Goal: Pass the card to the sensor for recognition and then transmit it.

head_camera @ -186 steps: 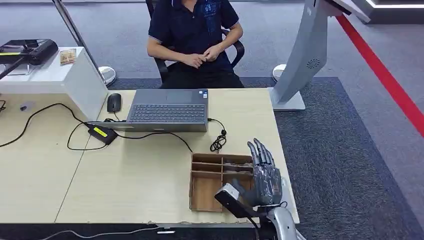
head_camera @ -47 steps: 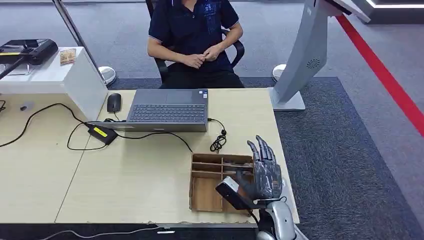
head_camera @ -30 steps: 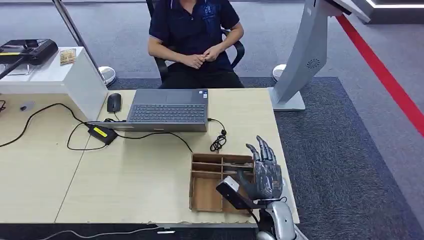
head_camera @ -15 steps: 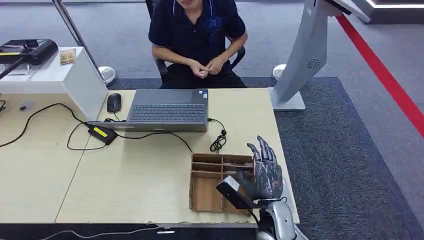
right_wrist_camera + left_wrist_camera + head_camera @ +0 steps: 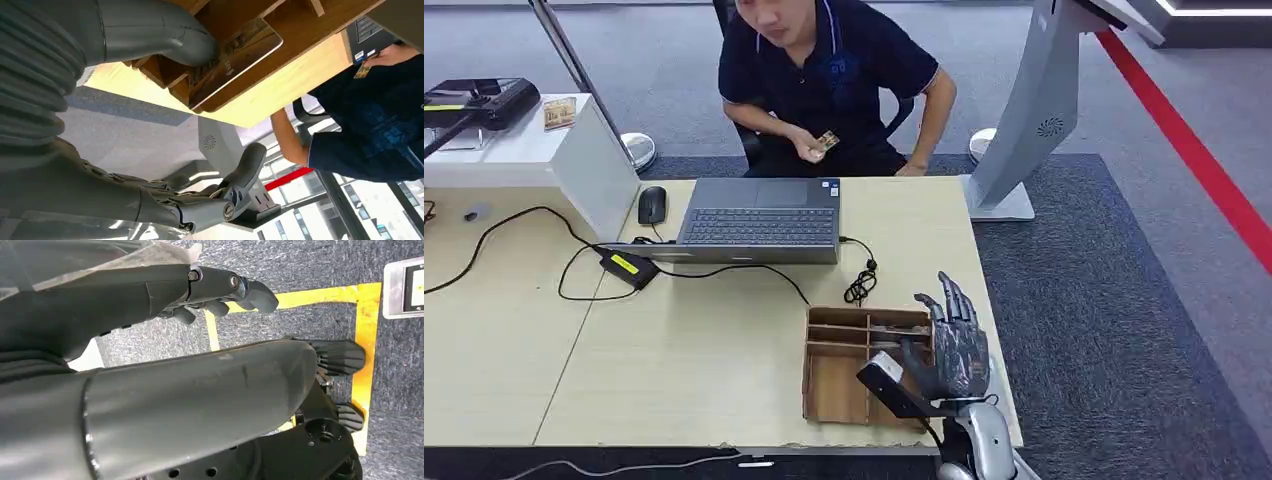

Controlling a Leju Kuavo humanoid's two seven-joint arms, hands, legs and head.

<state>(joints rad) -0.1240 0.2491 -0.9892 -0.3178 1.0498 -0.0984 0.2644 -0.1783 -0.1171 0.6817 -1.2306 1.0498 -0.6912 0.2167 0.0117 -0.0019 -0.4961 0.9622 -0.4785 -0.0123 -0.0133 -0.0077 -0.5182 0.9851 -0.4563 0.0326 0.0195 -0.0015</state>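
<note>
At frame centre-top I see a person (image 5: 829, 70) holding a small card (image 5: 827, 141) behind the laptop (image 5: 759, 220). Lower right: wooden tray (image 5: 829, 385), another card (image 5: 235, 55) lying inside it, right hand (image 5: 949, 345) at the tray's right edge, fingers spread, thumb touching that card. Left hand (image 5: 220, 290) hangs, fingers open, holding nothing.
</note>
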